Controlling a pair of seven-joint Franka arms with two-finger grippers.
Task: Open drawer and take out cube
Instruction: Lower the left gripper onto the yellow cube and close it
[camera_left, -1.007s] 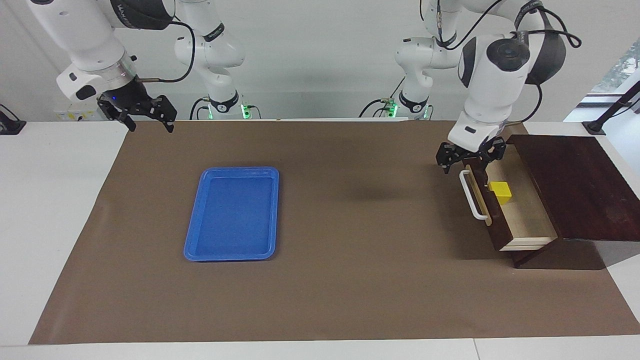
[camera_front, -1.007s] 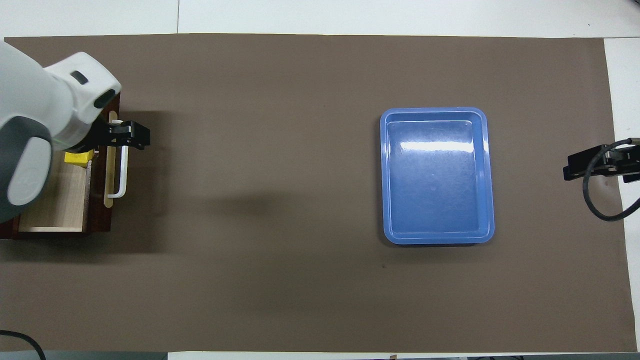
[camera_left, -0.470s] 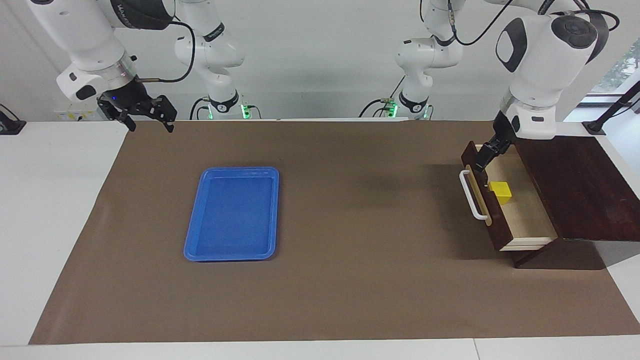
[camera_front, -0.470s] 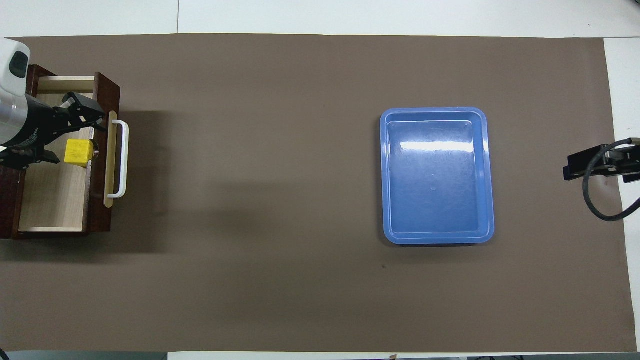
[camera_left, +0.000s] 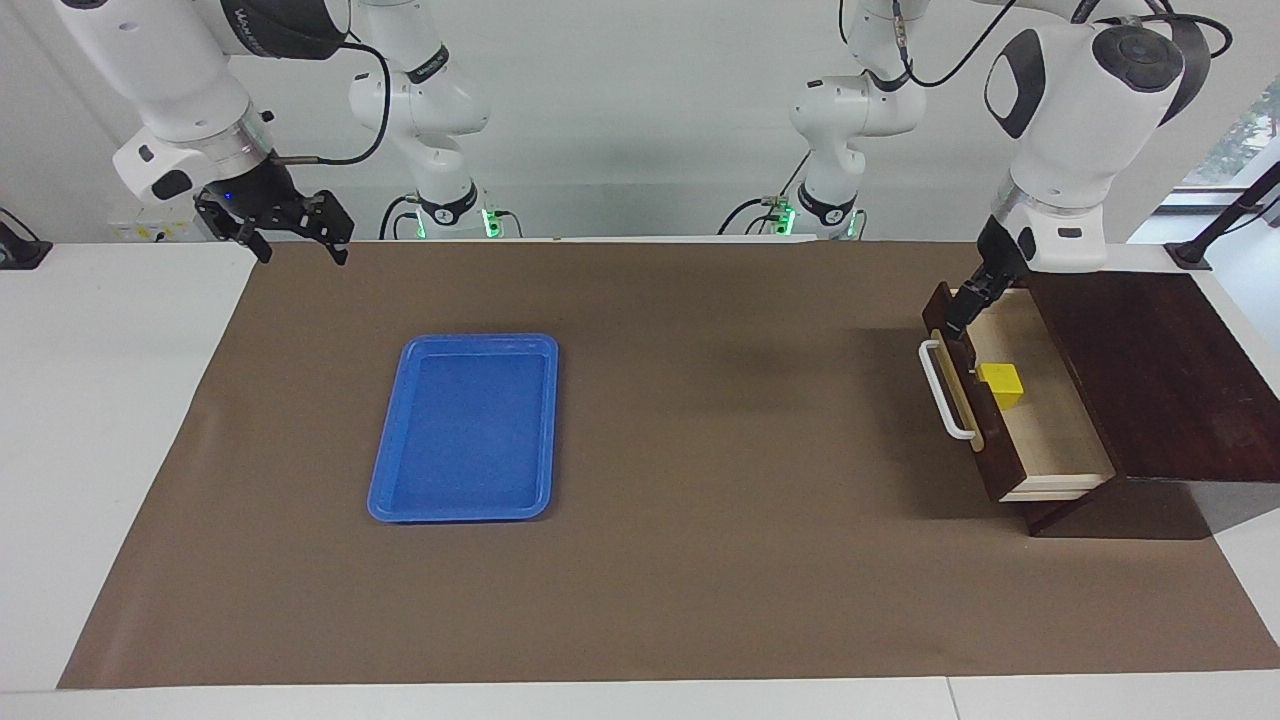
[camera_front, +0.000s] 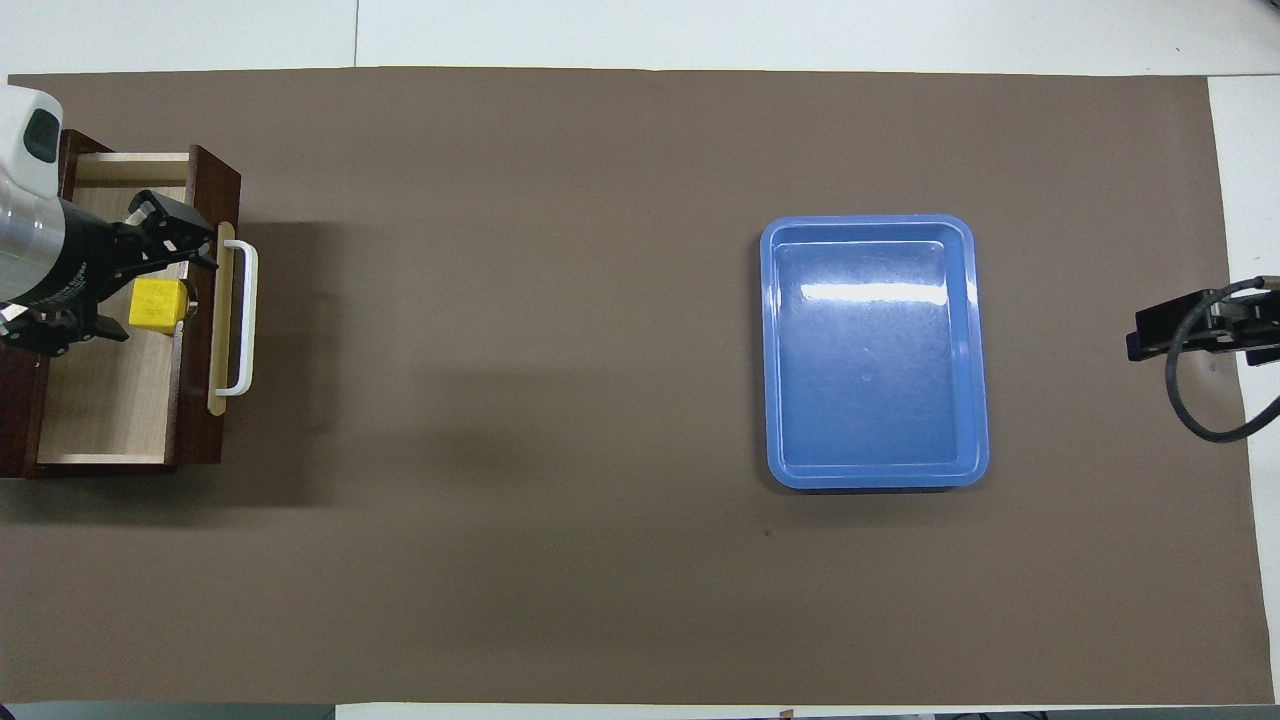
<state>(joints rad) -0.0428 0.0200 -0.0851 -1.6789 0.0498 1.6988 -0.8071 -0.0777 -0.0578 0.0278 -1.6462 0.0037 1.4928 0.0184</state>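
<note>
Drawer (camera_left: 1040, 420) is standing pulled out at the left arm's end of the table, cube (camera_left: 1001, 385) lying inside, touching the front panel. Left gripper (camera_front: 125, 280) is hovering over the drawer above the cube, fingers spread wide, gripping nothing. Right gripper (camera_left: 290, 232) is waiting near its own end, fingers apart. Blue tray (camera_left: 465, 428) is sitting well apart from the drawer.

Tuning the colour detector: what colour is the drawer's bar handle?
White, on a tan strip; the drawer handle shows best in the overhead view.
</note>
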